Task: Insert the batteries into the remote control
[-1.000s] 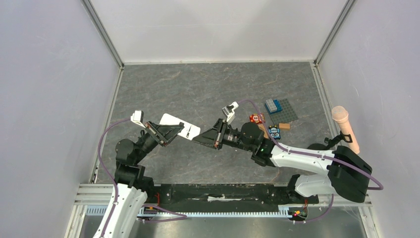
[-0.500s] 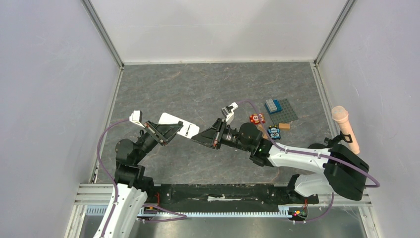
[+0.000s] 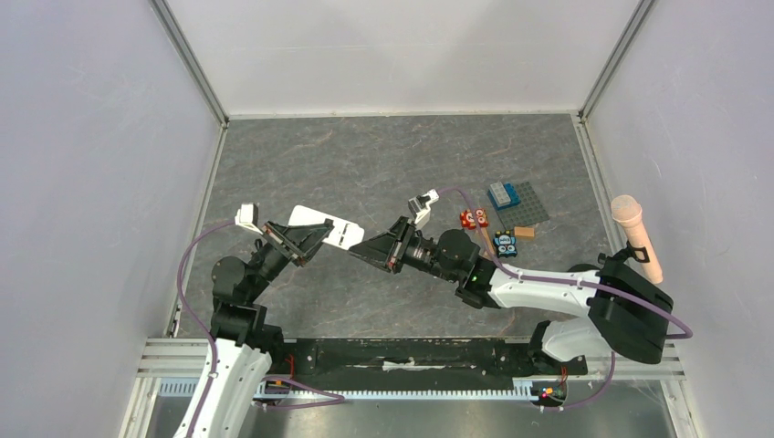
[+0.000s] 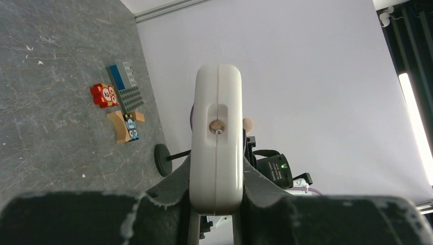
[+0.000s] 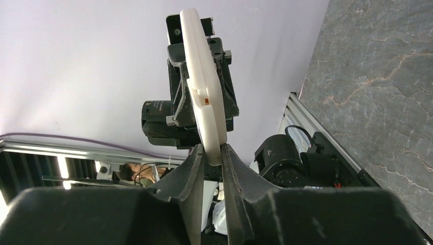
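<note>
The left gripper [image 4: 217,176] and right gripper [image 5: 213,151] both pinch the remote control [image 3: 315,219] aloft; only the left wrist view shows its end hole [image 4: 217,125].

A flat white plastic remote control [image 3: 319,222], clamped near its middle and at its right end by the left gripper [image 3: 310,237] and right gripper [image 3: 360,247], bars the gap between the arms — bare grey marbled tabletop [image 3: 365,164] lies open behind, while small coloured toy bricks [image 3: 517,198] and a pink foam-tipped stand [image 3: 627,213] crowd the right side
</note>
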